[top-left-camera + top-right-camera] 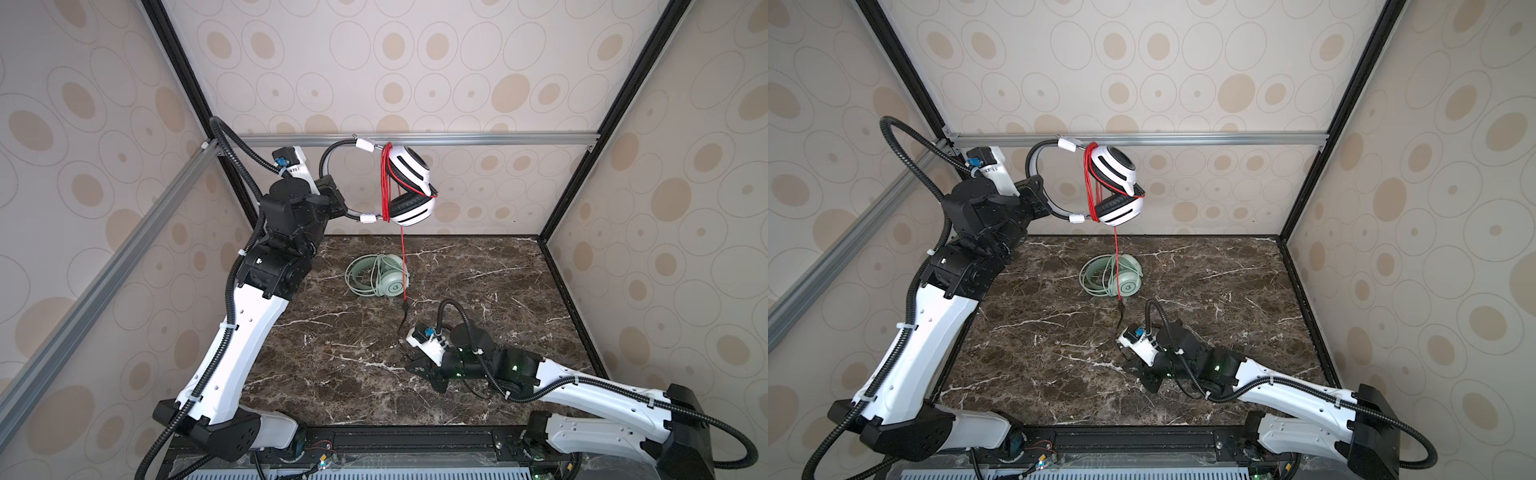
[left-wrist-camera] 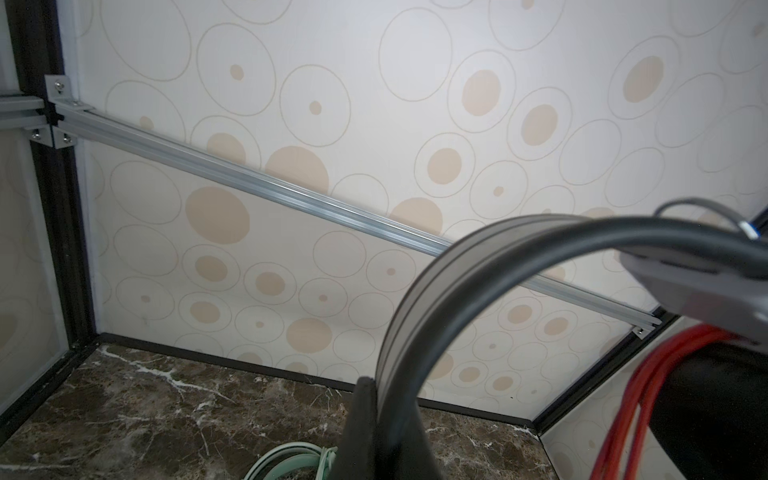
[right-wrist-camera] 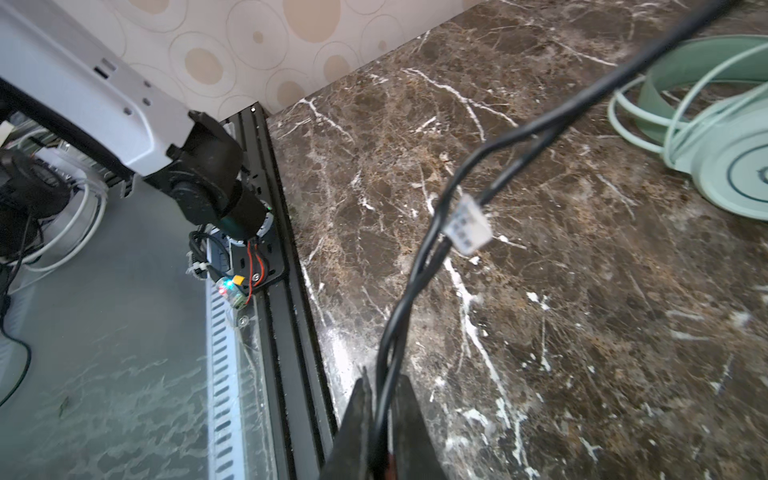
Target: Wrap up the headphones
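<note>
The white-and-black headphones (image 1: 409, 166) (image 1: 1115, 166) hang high in the air near the back wall. My left gripper (image 1: 340, 208) (image 1: 1043, 200) (image 2: 378, 386) is shut on their grey headband (image 2: 457, 257). The thin red cable (image 1: 402, 257) (image 1: 1116, 257) (image 2: 636, 395) loops several times around the earcups, then drops straight down. My right gripper (image 1: 411, 359) (image 1: 1129, 361) (image 3: 384, 382), low over the table, is shut on the cable's black end section (image 3: 436, 224). The mint-green headphones (image 1: 378, 276) (image 1: 1111, 276) (image 3: 727, 166) lie flat on the table, their pale cable coiled round them.
The dark marble table (image 1: 478, 270) is walled in by patterned panels. An aluminium rail (image 1: 457, 139) crosses the back wall just behind the raised headphones. A white tag (image 3: 467, 226) sits on the black cable. A black frame rail (image 1: 415, 436) edges the table front.
</note>
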Action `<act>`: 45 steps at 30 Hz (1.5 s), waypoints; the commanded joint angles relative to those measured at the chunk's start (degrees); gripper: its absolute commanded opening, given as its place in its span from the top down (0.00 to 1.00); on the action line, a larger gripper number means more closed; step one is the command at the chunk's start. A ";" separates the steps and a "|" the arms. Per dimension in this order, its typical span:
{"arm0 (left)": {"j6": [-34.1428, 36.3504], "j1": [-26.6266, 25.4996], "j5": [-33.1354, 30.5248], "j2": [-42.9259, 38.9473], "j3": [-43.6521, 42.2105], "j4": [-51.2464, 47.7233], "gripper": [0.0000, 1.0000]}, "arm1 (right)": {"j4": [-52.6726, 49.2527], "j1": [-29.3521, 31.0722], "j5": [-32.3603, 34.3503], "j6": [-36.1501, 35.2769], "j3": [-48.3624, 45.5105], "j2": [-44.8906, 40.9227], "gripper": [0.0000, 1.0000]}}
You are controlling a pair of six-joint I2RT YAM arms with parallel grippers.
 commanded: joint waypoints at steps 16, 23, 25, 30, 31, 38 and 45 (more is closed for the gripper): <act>-7.25 5.62 -2.96 -0.84 -8.16 6.84 1.00 | -4.67 15.03 2.13 -6.26 21.40 17.89 1.00; 2.37 6.24 -5.25 -3.22 -18.53 10.26 1.00 | -14.67 15.89 6.84 -12.03 31.77 14.34 1.00; 4.48 6.29 -5.28 -3.71 -20.65 10.83 1.00 | -18.52 15.85 8.24 -14.27 36.49 14.59 1.00; 8.21 6.29 -4.80 -4.84 -25.70 12.07 1.00 | -26.84 15.81 11.74 -19.23 48.77 16.80 1.00; 8.73 6.29 -4.67 -5.20 -26.77 12.19 1.00 | -28.40 15.63 12.24 -20.41 51.36 17.33 1.00; 10.86 6.21 -2.68 -8.73 -34.29 12.71 1.00 | -38.03 10.83 14.73 -24.05 68.63 21.23 1.00; 13.32 6.11 0.15 -13.02 -39.41 11.86 1.00 | -49.63 4.18 13.67 -27.54 86.11 27.41 1.00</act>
